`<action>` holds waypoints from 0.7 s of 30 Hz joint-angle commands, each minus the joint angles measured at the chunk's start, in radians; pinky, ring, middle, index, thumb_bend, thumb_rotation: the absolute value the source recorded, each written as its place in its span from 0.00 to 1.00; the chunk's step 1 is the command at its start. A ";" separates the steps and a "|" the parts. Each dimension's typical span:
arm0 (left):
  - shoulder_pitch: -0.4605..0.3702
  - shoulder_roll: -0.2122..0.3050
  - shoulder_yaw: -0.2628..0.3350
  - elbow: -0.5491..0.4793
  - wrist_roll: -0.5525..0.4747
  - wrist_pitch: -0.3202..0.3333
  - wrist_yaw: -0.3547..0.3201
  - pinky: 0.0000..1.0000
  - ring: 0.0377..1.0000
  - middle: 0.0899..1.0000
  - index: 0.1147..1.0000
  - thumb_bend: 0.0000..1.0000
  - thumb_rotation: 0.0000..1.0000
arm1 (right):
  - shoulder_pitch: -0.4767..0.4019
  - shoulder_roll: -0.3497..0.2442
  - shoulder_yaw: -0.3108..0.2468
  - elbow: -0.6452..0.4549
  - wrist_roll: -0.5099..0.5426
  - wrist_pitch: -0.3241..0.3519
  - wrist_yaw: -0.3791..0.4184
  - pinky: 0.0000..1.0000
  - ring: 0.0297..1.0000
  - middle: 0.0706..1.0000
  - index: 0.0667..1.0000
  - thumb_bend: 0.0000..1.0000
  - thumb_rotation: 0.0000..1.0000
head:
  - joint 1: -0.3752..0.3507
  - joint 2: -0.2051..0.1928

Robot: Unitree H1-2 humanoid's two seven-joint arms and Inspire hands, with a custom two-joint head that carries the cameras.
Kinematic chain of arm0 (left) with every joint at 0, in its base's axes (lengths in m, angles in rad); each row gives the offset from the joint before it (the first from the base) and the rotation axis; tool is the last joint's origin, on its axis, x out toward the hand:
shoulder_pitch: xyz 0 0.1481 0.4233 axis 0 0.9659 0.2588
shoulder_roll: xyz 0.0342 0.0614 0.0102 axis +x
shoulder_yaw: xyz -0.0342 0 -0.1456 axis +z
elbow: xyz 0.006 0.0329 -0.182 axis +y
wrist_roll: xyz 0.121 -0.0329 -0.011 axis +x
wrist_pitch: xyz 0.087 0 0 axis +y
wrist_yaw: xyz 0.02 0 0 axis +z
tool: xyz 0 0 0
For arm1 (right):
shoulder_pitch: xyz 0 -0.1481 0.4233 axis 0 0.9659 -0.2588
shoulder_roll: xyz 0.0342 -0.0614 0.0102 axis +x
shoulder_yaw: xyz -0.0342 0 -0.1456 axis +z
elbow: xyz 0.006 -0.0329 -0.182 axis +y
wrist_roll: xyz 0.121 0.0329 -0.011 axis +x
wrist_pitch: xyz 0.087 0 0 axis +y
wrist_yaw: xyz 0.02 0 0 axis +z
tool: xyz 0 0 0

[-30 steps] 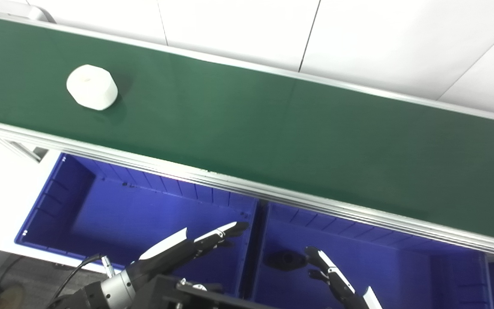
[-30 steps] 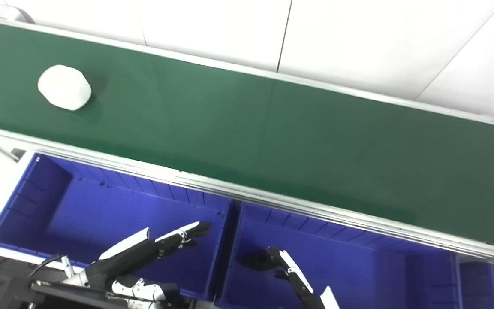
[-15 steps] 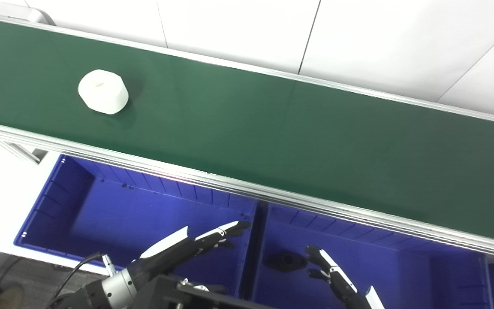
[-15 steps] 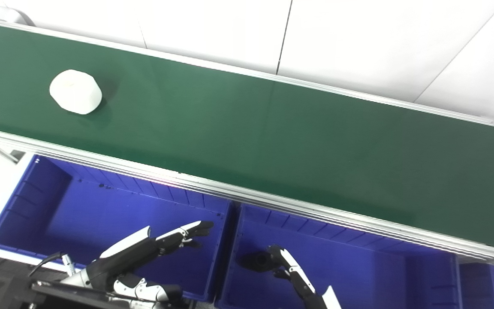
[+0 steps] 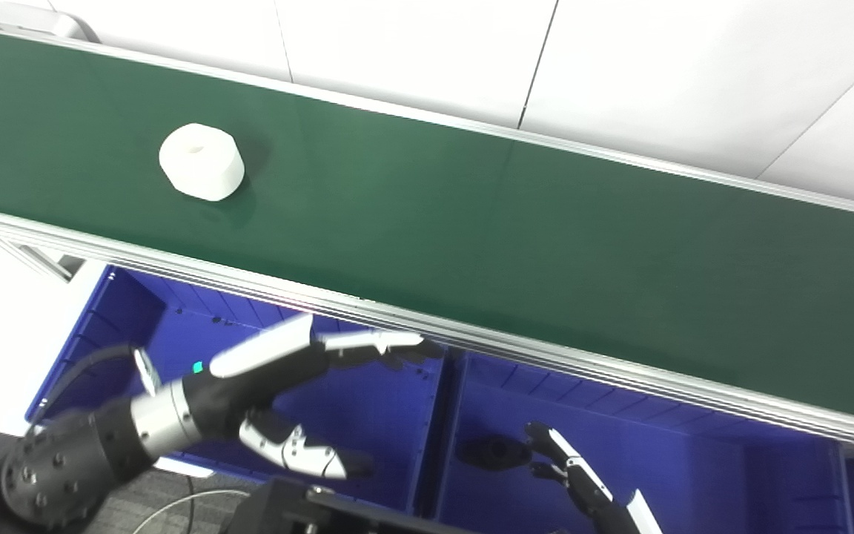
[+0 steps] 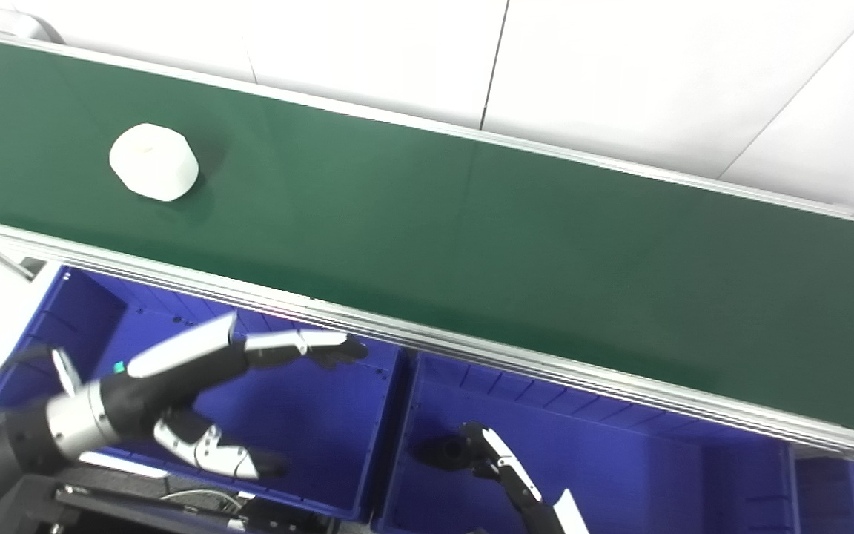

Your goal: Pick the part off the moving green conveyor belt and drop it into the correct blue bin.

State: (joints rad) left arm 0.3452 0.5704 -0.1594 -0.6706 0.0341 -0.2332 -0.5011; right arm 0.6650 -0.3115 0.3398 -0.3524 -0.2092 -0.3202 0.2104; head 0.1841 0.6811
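Part [image 5: 201, 161] on belt [image 5: 471, 215]: likely light, rigid; best pinched across flat sides. Left hand [image 5: 279, 371] fingers [image 5: 368, 341] spread, empty; right hand [image 5: 564, 475] likewise.

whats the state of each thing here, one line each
white part: lying on the belt, not held
green conveyor belt: carrying only the white part
left robot hand: open, fingers spread, over the left bin, holding nothing
right robot hand: open, low over the middle bin, holding nothing
left blue bin: nothing seen inside
middle blue bin: holds one dark part
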 commanded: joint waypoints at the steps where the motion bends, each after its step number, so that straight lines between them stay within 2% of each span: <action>1: -0.049 0.031 0.037 -0.039 0.001 -0.060 0.013 0.70 0.80 0.83 0.73 0.67 0.16 | -0.003 0.001 0.002 -0.016 0.005 -0.042 0.001 0.81 0.90 0.94 0.91 0.54 0.91 | -0.004 -0.001; 5: -0.143 0.030 0.093 -0.080 0.099 -0.101 0.011 0.60 0.73 0.77 0.66 0.83 0.14 | -0.005 0.000 0.002 -0.018 -0.001 -0.039 0.000 0.80 0.90 0.94 0.91 0.53 0.90 | -0.010 -0.005; 6: -0.169 0.035 0.101 -0.092 0.122 -0.104 0.004 0.61 0.73 0.77 0.66 0.85 0.13 | -0.006 0.000 0.002 -0.018 -0.003 -0.038 0.000 0.80 0.90 0.94 0.91 0.52 0.90 | -0.010 -0.007; 12: -0.324 0.085 0.128 -0.136 0.205 -0.064 -0.061 0.60 0.74 0.78 0.69 0.88 0.09 | -0.016 0.003 0.002 0.000 0.009 -0.035 0.001 0.83 0.92 0.95 0.91 0.53 0.89 | -0.019 -0.022; 16: -0.439 0.129 0.137 -0.095 0.239 -0.061 -0.096 0.70 0.81 0.83 0.75 0.90 0.03 | -0.033 0.012 0.000 0.034 0.004 -0.058 -0.008 0.82 0.91 0.94 0.90 0.52 0.90 | -0.024 -0.027; 18: -0.484 0.146 0.136 -0.077 0.240 -0.037 -0.117 0.71 0.83 0.84 0.76 0.91 0.05 | -0.037 0.017 -0.001 0.033 0.001 -0.052 -0.009 0.82 0.91 0.94 0.90 0.52 0.90 | -0.024 -0.029; 20: -0.519 0.153 0.130 -0.056 0.233 -0.001 -0.135 0.72 0.82 0.82 0.77 0.93 0.15 | -0.039 0.021 -0.002 0.028 -0.001 -0.044 -0.010 0.81 0.90 0.94 0.90 0.53 0.90 | -0.023 -0.029; 21: -0.536 0.155 0.126 -0.043 0.235 0.008 -0.141 0.72 0.81 0.82 0.77 0.94 0.16 | -0.040 0.022 -0.001 0.028 -0.001 -0.043 -0.009 0.81 0.90 0.94 0.90 0.53 0.90 | -0.027 -0.026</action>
State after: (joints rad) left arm -0.1551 0.7004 -0.0385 -0.7162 0.2748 -0.2449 -0.6459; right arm 0.6184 -0.2918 0.3392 -0.2908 -0.2150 -0.3239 0.2076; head 0.1595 0.6535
